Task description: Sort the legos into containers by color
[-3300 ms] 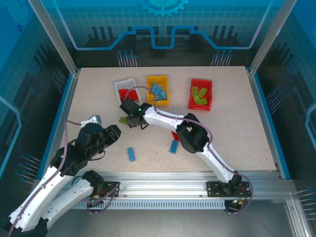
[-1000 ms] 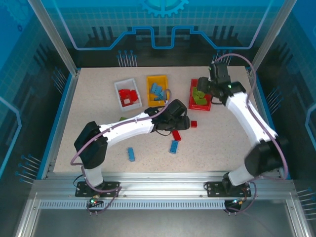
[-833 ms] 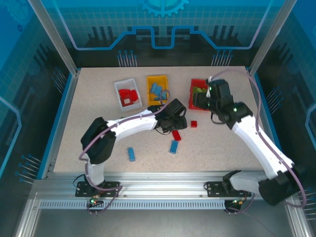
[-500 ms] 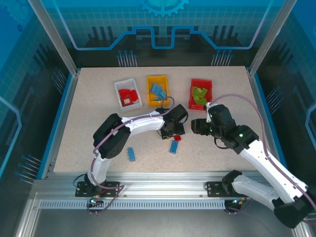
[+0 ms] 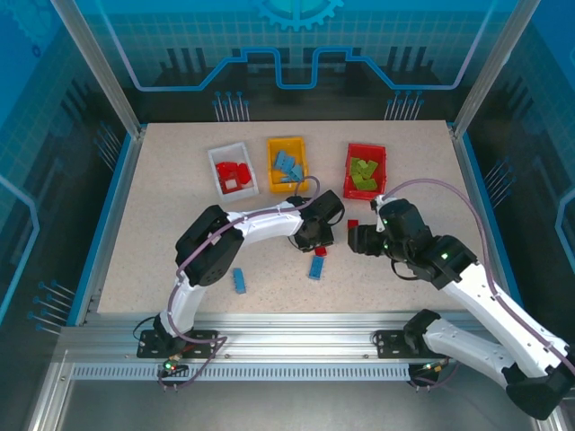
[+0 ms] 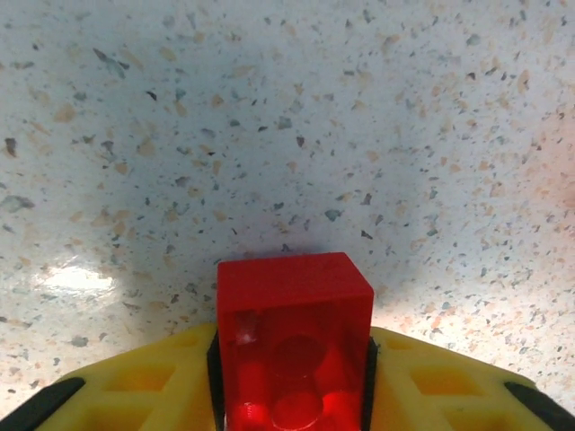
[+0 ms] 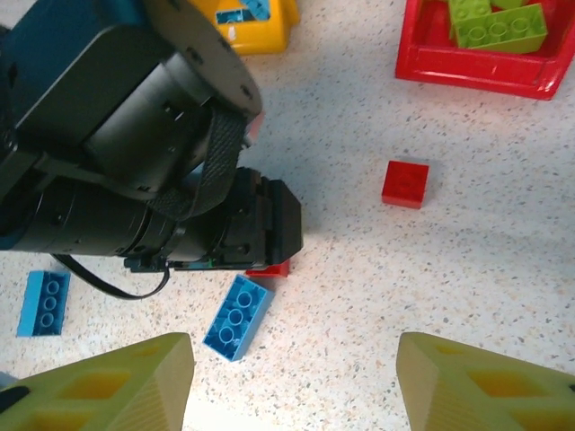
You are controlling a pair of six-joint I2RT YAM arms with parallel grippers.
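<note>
Desk (image 5: pixel 162 206), far-left quarter: white bin (image 5: pixel 228 149) holding reds. Mid-desk, left gripper (image 6: pixel 295 359) clamps red brick (image 6: pixel 295 296); bin lies toward far-left corner from it. Right gripper (image 7: pixel 296 386) spread wide, empty; small red square (image 7: pixel 405 183) just ahead of it.

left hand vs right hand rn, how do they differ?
Left hand is shut on a red brick; right hand is open and empty. Left hand is close to the tabletop; right hand sits higher, with a loose red brick ahead. Both have yellow fingers.
</note>
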